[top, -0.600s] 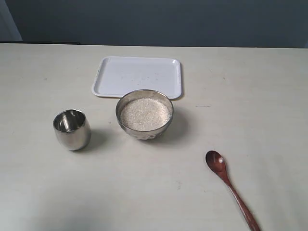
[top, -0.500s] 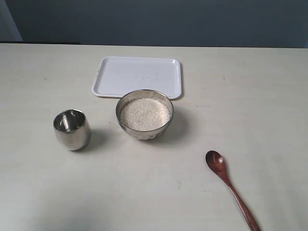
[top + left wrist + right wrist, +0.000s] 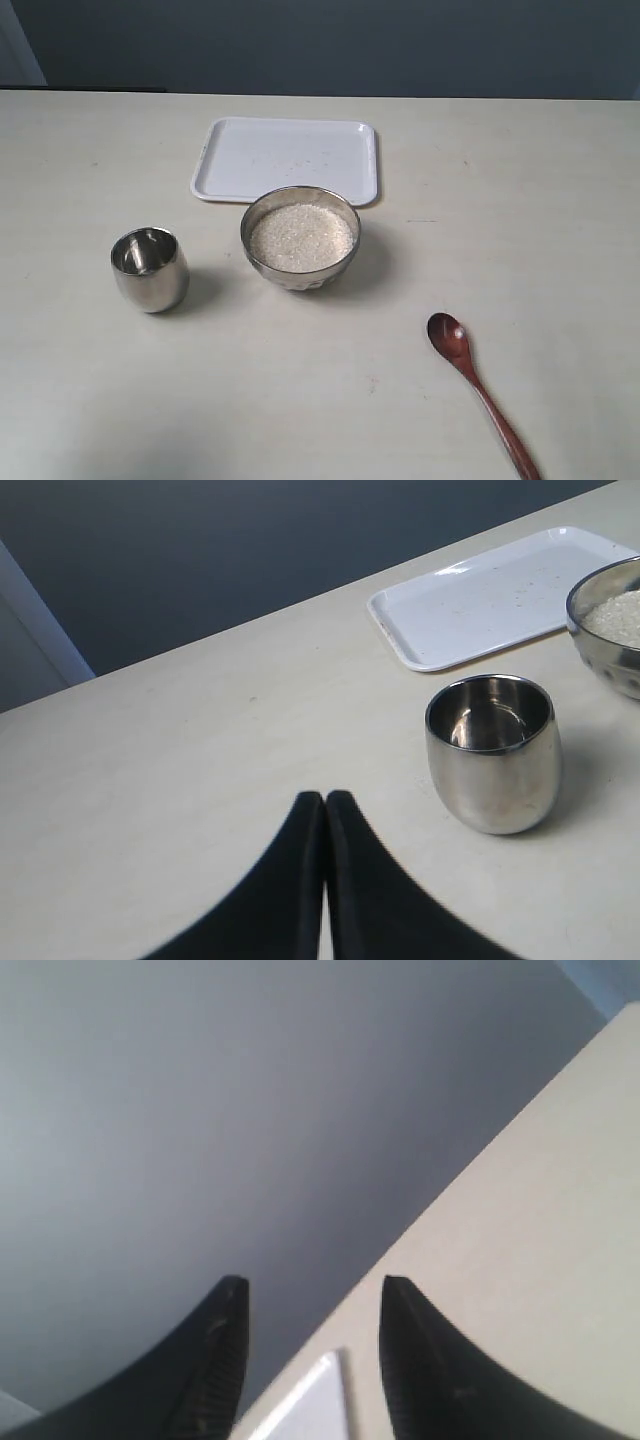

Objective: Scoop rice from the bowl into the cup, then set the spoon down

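The left pincer is held well above the table with its two dark fingers pressed together and nothing between them. It is waiting on the cup's side of the bowl, farther out than the cup. The right pincer is holding its fingers parted at a middling gap, also empty. Its camera is looking mostly at the wall, so I cannot tell where it is standing relative to the bowl. The wooden spoon is lying flat, nearer than the bowl and off to its right, well apart from it. Its oval head is pointing toward the bowl and its thin reddish-brown handle is trailing away out of the picture, likely laid out so for the right arm to pick up. Nothing is gripping it yet, so the scooping is not begun. The steel cup is standing upright to the left of the bowl, near it but not touching. It is showing a shiny inside with no grains in it, and its open mouth is ready to receive. The steel bowl is sitting upright in the middle, and the rice is filling it close to the rim as a pale, even, granular bed. Just behind the bowl a white tray is lying flat, carrying only a few stray specks.
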